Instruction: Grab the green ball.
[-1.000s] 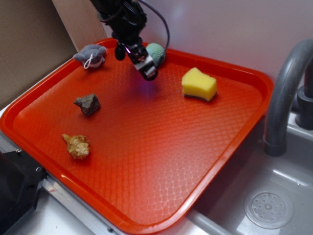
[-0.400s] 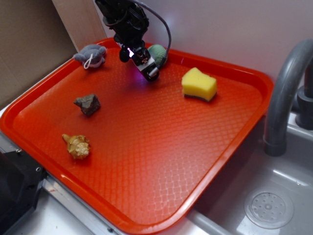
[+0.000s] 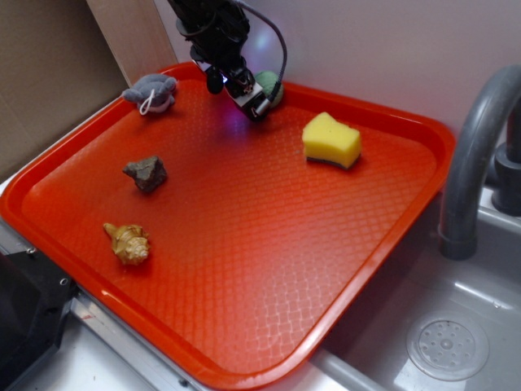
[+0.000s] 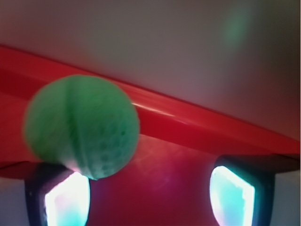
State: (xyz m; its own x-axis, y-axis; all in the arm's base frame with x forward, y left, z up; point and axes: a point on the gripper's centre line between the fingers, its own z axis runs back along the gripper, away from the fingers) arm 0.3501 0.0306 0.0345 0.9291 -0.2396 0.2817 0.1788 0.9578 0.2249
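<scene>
The green ball [image 3: 269, 83] rests at the back rim of the orange tray [image 3: 269, 244], partly hidden behind my gripper [image 3: 253, 103]. The gripper is open and reaches down just in front of the ball. In the wrist view the dimpled ball [image 4: 82, 125] fills the left side, sitting just ahead of the left fingertip [image 4: 66, 200]. The right fingertip [image 4: 233, 195] is well apart from it, and only tray floor lies between the two tips. The ball is not between the jaws.
On the tray lie a yellow sponge [image 3: 331, 140], a grey plush toy [image 3: 152, 92], a dark stone [image 3: 146, 173] and a tan shell [image 3: 128, 243]. A grey faucet [image 3: 476, 155] and a sink drain [image 3: 447, 346] are at the right. A white wall stands close behind the tray.
The gripper has moved toward the back of the tray, closing in on the green ball. The ball has shifted a little to the right. Nothing else has shifted.
</scene>
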